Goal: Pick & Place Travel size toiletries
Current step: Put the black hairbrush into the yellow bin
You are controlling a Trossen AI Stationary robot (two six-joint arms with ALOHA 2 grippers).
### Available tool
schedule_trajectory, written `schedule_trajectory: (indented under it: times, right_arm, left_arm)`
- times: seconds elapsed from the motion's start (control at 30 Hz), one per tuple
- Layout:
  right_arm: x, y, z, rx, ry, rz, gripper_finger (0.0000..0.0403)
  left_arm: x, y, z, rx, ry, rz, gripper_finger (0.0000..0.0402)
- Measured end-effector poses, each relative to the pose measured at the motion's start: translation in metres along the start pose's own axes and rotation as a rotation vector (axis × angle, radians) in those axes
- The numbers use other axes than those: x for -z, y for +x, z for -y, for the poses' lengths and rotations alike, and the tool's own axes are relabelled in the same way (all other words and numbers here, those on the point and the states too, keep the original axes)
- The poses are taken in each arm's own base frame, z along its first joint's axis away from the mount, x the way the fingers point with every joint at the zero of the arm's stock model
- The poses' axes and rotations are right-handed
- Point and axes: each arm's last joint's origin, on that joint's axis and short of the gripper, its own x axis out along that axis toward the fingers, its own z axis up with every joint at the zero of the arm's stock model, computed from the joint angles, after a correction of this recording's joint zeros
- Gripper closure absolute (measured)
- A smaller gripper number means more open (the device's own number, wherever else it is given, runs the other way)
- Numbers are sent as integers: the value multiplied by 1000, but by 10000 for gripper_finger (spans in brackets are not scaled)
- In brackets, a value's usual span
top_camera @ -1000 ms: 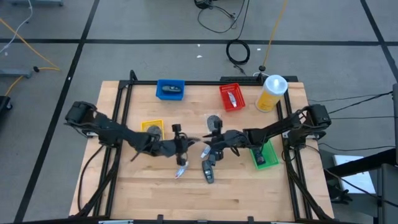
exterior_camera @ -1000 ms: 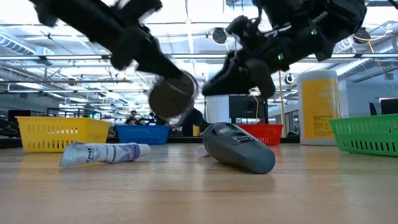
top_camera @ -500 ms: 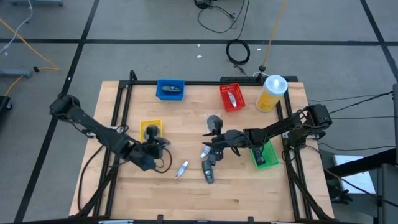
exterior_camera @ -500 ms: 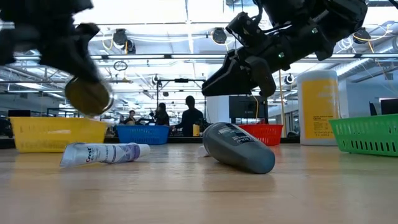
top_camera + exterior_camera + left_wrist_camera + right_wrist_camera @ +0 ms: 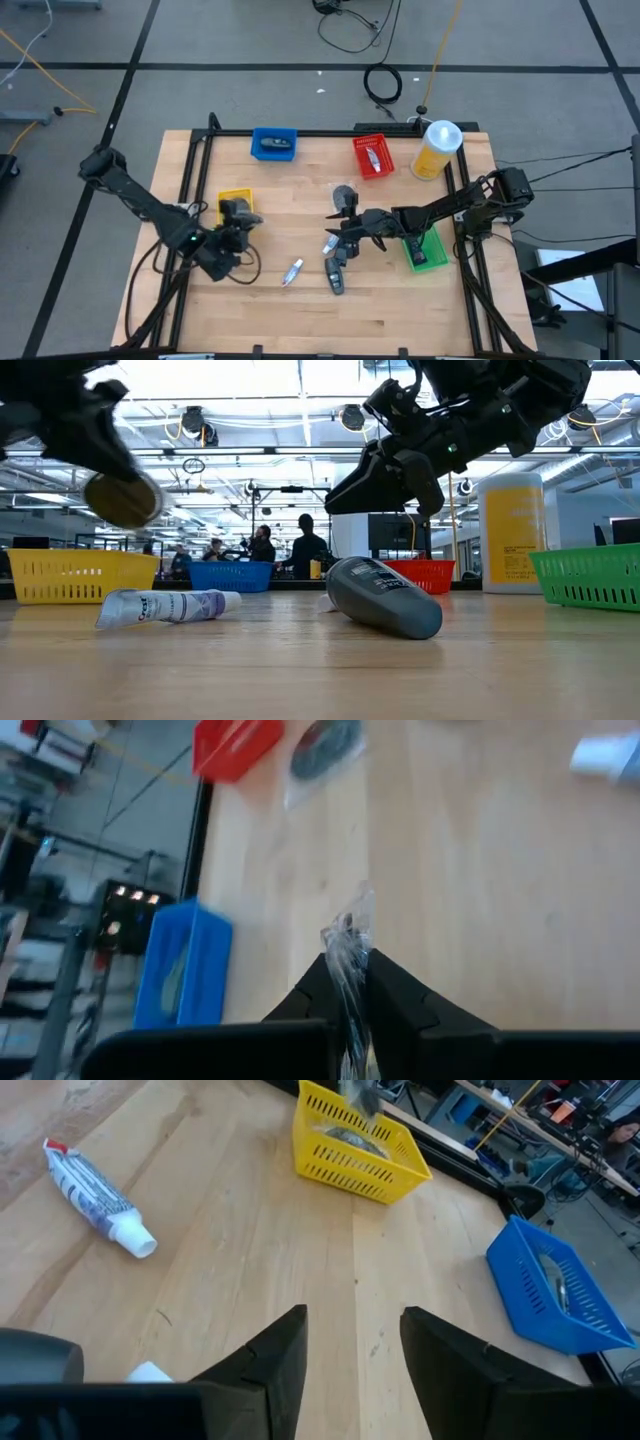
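Note:
My left gripper (image 5: 236,216) is shut on a grey round disc in a clear wrapper (image 5: 122,500) and stands at the yellow bin (image 5: 232,196). My right gripper (image 5: 338,236) is open and hovers beyond a dark bottle (image 5: 335,276) lying on its side on the table. A white-silver tube (image 5: 292,272) also lies flat on the table, seen in the low view as the tube (image 5: 170,605). A second wrapped disc (image 5: 344,195) lies beyond my right gripper. The blue bin (image 5: 273,144) holds a dark item and the red bin (image 5: 372,155) holds a tube. My left gripper pinches the crinkled clear wrapper (image 5: 348,945) between its two shut fingers. The grey disc hangs below the fingers, lifted clear of the table, above the yellow bin's (image 5: 80,575) top edge in the low view.
A tall yellow canister with a white lid (image 5: 437,148) stands at the far right corner. A green bin (image 5: 425,250) sits under my right arm. Black frame rails run along the table's left, right and far edges. Bare wood lies along the near edge (image 5: 330,325).
My left gripper has carried the wrapped disc from the middle of the table toward the left edge, then slightly toward the far edge, ending at the yellow bin. It has stayed shut on the wrapper. The right arm, bottle and tube have kept still.

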Motion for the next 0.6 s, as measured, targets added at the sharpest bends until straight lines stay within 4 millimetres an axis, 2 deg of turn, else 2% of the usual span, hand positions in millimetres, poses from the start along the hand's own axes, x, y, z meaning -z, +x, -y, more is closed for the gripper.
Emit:
schedule_trajectory:
  times: [0.13,0.3,0.47,0.6]
  right_arm:
    - [0,0,0,0,4,0,248]
    - [0,0,0,1,4,3,248]
    - [-1,0,0,2,6,8,248]
    - [-1,0,0,2,6,8,248]
  left_arm:
    - [17,-5,-4,-58,-67,-99,395]
    - [16,-3,-6,-86,-101,-91,371]
    - [18,9,-11,-129,-170,-165,361]
    - [31,23,-15,-160,-248,-255,370]
